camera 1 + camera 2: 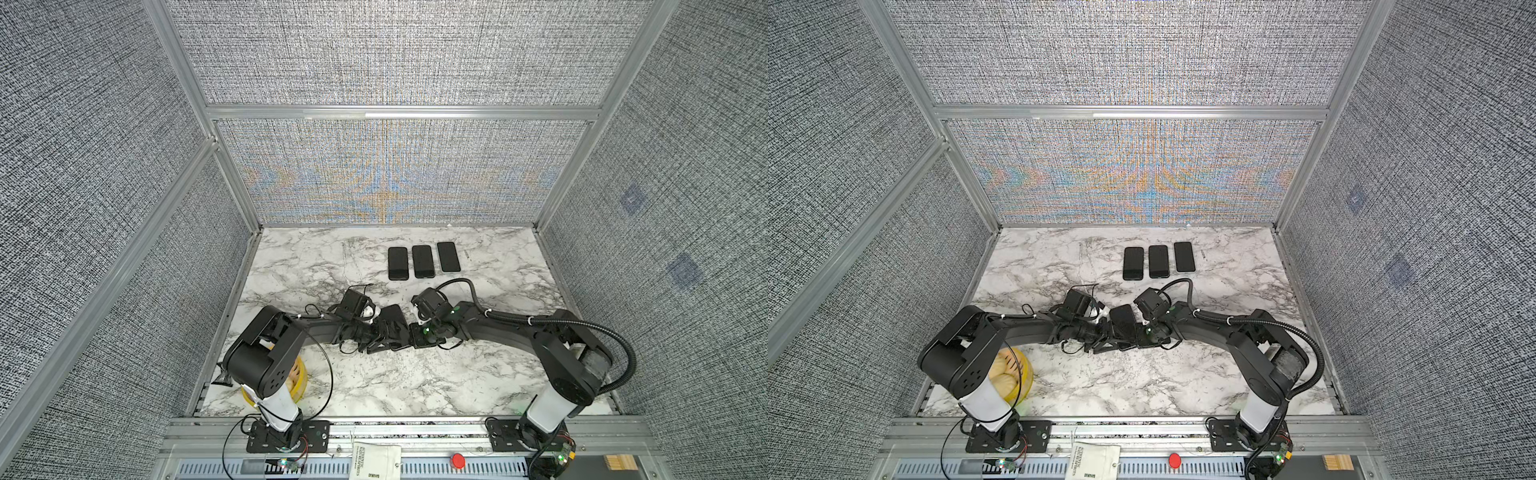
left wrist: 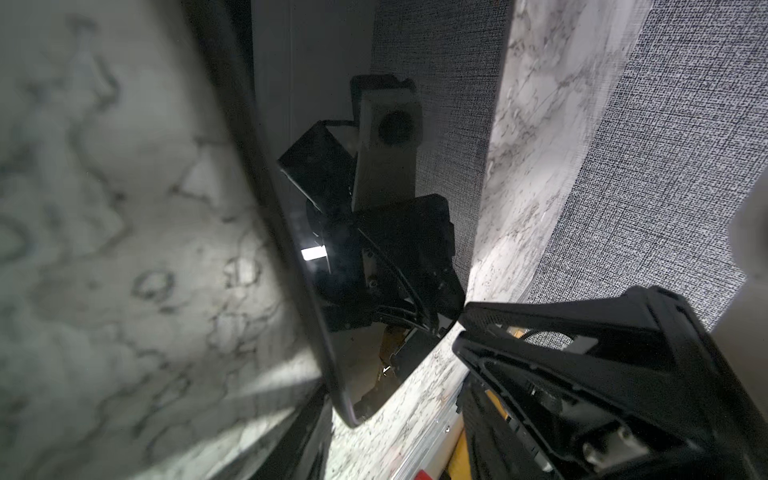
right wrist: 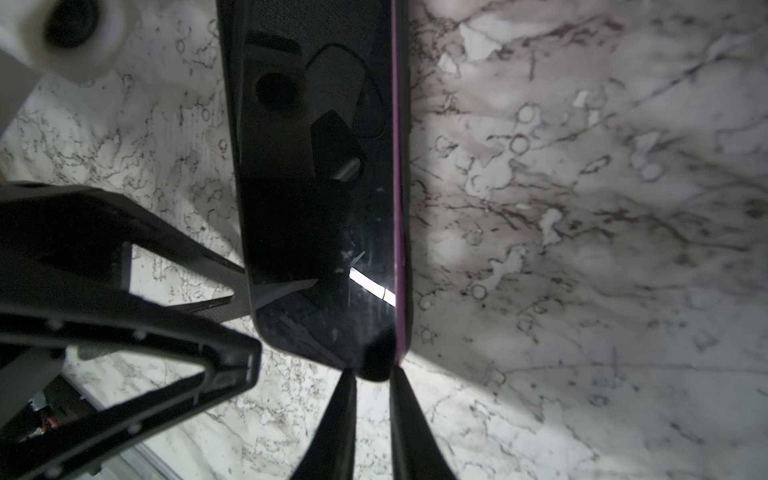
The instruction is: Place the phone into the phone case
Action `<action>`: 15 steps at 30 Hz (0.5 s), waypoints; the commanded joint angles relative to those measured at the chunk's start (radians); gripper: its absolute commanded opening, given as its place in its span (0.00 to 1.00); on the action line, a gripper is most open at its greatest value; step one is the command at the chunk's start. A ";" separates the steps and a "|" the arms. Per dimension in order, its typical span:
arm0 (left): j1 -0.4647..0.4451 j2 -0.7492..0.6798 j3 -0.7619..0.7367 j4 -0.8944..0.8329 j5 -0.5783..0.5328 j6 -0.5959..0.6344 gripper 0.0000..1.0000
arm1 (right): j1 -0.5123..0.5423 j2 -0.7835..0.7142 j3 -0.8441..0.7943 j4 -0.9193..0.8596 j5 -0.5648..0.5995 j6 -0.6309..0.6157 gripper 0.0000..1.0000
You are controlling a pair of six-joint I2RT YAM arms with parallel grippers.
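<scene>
The only print you are getting is on the white pouch (image 1: pixel 376 461) at the bottom centre of both top views. It is lying turned sideways, its top word is looking like "AUTHENTIC", and the rest is coming through too small to read.

You are holding the phone (image 1: pixel 1122 322) with your right arm at the middle of the bench (image 1: pixel 1142 382), just below a row of three dark handsets (image 1: pixel 1158 262) lying flat side by side in the upper middle. In both top views the phone's long axis is running roughly up and down the frame, leaning slightly, much like the handsets. It is looking tilted rather than flat. Its glass is facing up and mirroring the wrist cameras.

Your right fingers (image 3: pixel 405 424) are sitting nearly together, pinching one end corner of the phone. One is resting on the glass side and the other is lying outside a purple strip (image 3: pixel 400 208) that is running the length of one long edge. Whether that strip is the phone case, you cannot tell. The phone's long axis is pointing straight away from that wrist.

Your left fingers (image 2: pixel 665 345) are standing partly spread with the phone between them. One tip is touching a long edge but the other is standing clear, so they are open around its corner and not gripping it.
</scene>
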 commanded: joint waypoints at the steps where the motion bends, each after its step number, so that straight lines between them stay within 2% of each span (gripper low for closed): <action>1: -0.004 0.024 -0.011 -0.138 -0.121 0.010 0.52 | 0.001 0.009 0.009 0.000 -0.008 -0.006 0.19; 7: -0.004 0.024 -0.009 -0.152 -0.128 0.019 0.52 | -0.022 -0.017 0.011 -0.022 0.006 -0.020 0.19; 15: -0.004 0.039 0.003 -0.169 -0.127 0.032 0.46 | -0.023 0.023 0.013 -0.003 -0.031 -0.011 0.19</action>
